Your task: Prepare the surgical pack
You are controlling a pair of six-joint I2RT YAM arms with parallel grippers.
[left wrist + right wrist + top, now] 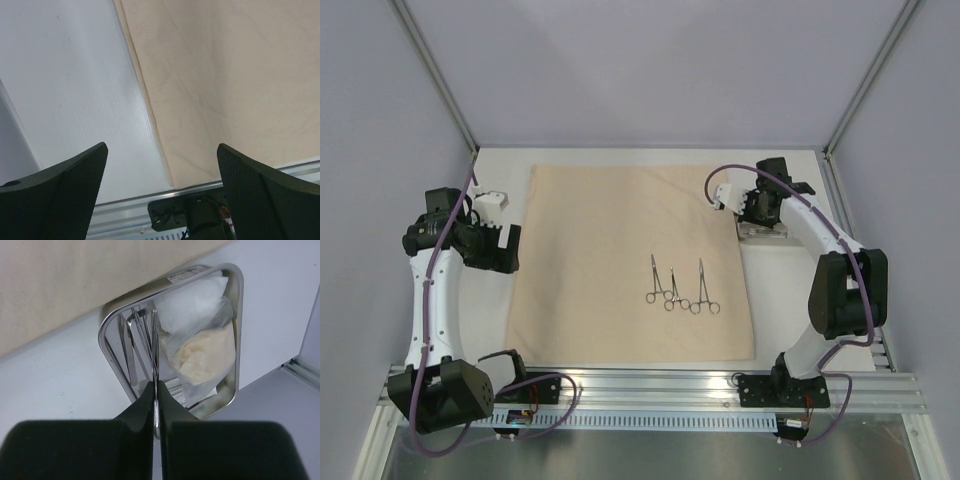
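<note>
The tan cloth sheet (630, 260) lies flat mid-table, with three steel clamps (672, 288) side by side on its right half. Off the cloth's right edge sits the shiny steel tray (763, 232). My right gripper (758, 212) hangs right over it. In the right wrist view that gripper (156, 386) is shut on a slim steel tool seen edge-on, tweezers (155, 340) by their look. The tray (239, 315) also holds a white packet (192, 305), a bagged gauze pad (205, 355) and more steel strips (127, 350). My left gripper (498, 240) is open and holds nothing, at the cloth's left edge (150, 110).
Grey walls with metal corner posts (435, 75) close in the back and sides. An aluminium rail (650, 385) with both arm bases runs along the near edge. Bare white table (75, 85) lies left of the cloth.
</note>
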